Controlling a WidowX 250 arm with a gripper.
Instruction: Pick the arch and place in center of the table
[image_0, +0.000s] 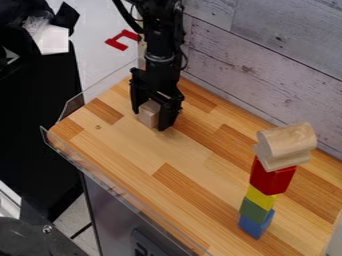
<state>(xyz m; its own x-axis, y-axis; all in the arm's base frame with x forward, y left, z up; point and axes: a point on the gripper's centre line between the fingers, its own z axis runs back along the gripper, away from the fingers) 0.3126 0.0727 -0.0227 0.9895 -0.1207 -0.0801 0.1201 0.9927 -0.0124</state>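
Note:
The black gripper (149, 121) hangs down at the upper left part of the wooden table (140, 147). A light wooden block (149, 114) sits low within its grasp area, and the gripper hides part of it; whether this block is an arch cannot be made out. At the right of the table stands a tower topped by a pale wooden piece with a curved, rounded outline (287, 142). That piece rests tilted above a red block (272, 176), well apart from the gripper.
Below the red block, the tower has a yellow block (261, 198), a green block (254, 210) and a blue block (256, 225). A transparent guard (110, 175) runs along the table's left and front edges. A plank wall (267, 65) stands behind.

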